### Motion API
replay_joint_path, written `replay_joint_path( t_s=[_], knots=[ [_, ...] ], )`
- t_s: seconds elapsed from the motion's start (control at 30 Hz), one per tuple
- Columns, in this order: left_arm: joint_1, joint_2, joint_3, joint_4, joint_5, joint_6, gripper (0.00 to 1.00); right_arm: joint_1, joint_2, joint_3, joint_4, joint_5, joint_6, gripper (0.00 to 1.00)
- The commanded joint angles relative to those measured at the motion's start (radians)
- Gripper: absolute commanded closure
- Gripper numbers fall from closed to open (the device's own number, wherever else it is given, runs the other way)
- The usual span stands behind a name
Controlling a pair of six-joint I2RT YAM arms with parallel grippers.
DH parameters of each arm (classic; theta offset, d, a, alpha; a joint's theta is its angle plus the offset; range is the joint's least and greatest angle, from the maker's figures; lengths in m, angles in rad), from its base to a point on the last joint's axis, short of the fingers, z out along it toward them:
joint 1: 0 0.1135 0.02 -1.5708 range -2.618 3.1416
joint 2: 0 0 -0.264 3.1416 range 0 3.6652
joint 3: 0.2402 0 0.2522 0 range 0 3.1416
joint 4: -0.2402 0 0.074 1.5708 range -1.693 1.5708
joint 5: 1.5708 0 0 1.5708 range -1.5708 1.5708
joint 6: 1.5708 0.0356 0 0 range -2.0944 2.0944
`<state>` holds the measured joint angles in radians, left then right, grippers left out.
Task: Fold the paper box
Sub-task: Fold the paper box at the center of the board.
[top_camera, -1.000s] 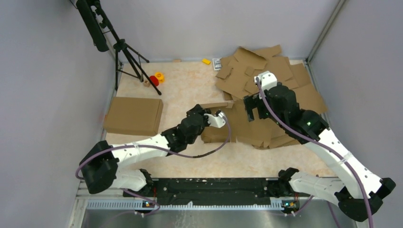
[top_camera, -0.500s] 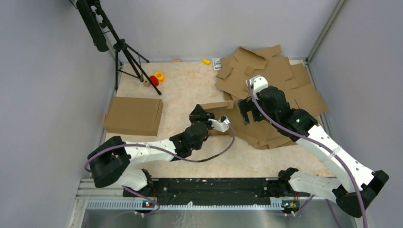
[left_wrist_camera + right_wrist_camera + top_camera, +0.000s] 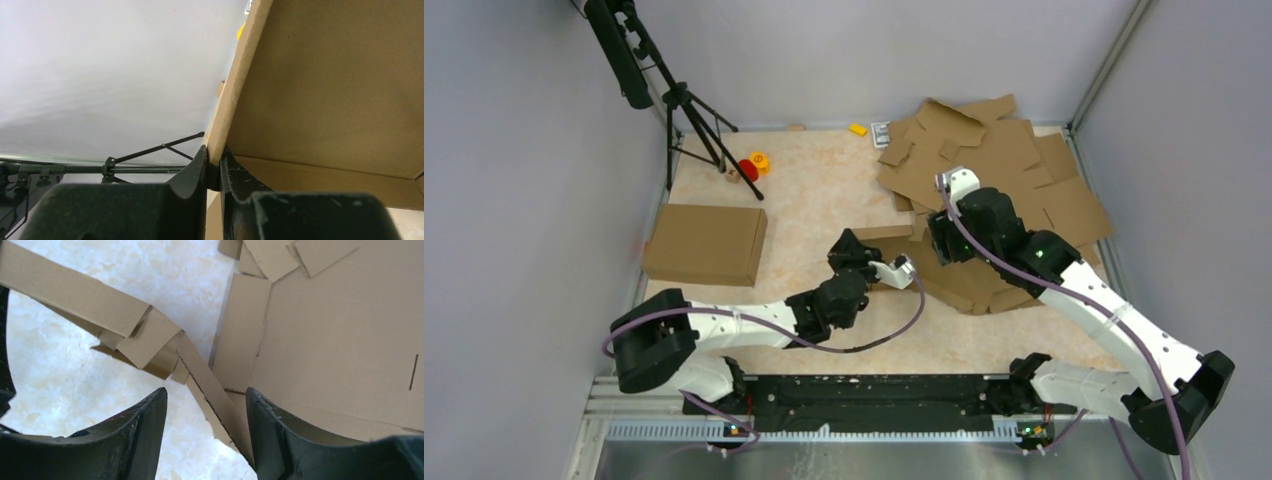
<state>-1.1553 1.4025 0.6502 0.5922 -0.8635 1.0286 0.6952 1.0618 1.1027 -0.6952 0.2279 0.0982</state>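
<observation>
The left hand [image 3: 852,252] reaches out over the middle of the pale, marbled surface [image 3: 824,190] and is clenched on one upright wall of the paper box [image 3: 882,232]. In its wrist view the fingers [image 3: 197,167] pinch the wall's edge between them, with the brown inner face of the box [image 3: 325,75] filling the right side.

Just to the right, the right hand [image 3: 937,245] hangs over the box's flat part. Its jaws stand apart, astride a narrow slanting flap [image 3: 202,377]. The flap runs up between the fingers [image 3: 145,430], and the left one, at least, stands clear of it. Folded tabs of the box [image 3: 145,337] lie just beyond, over bare surface.

Further left, well apart, sits a closed cardboard box [image 3: 705,243]. Behind the right hand a loose pile of flat cardboard blanks [image 3: 994,150] spreads to the far right corner (the paper box's flat part runs into it, so its edge there is hard to trace). At the far left stands a black tripod [image 3: 689,110], with a small red thing [image 3: 749,168] and a yellow one [image 3: 760,160] near its foot.
</observation>
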Motion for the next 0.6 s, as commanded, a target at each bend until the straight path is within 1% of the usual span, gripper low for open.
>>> replay_joint_path(
  t_s=[0.0,0.1,0.13,0.17,0.2,0.27,0.4,0.5,0.57],
  knots=[
    [-0.013,-0.027,0.011,-0.068,-0.013,-0.092,0.86,-0.006,-0.060,-0.052,0.012,-0.037,0.039,0.43],
    [-0.010,-0.044,0.051,-0.174,0.036,-0.159,0.85,-0.006,-0.077,-0.077,0.010,-0.049,0.052,0.44],
    [-0.006,-0.053,0.077,-0.237,0.071,-0.199,0.85,-0.006,-0.078,-0.080,0.009,-0.050,0.057,0.43],
    [0.001,-0.062,0.105,-0.311,0.108,-0.238,0.85,-0.006,-0.079,-0.083,0.008,-0.047,0.062,0.38],
    [0.007,-0.072,0.129,-0.370,0.142,-0.277,0.85,-0.007,-0.079,-0.086,0.010,-0.043,0.068,0.32],
    [0.016,-0.087,0.156,-0.430,0.174,-0.313,0.86,-0.007,-0.084,-0.085,0.011,-0.018,0.086,0.23],
    [0.048,-0.101,0.201,-0.531,0.198,-0.351,0.89,-0.008,-0.088,-0.061,-0.012,0.045,0.134,0.15],
    [0.096,-0.088,0.272,-0.704,0.255,-0.427,0.90,-0.009,-0.109,-0.024,-0.057,0.087,0.176,0.10],
    [0.136,-0.068,0.327,-0.821,0.297,-0.515,0.90,-0.008,-0.138,-0.001,-0.082,0.097,0.206,0.08]
  ],
)
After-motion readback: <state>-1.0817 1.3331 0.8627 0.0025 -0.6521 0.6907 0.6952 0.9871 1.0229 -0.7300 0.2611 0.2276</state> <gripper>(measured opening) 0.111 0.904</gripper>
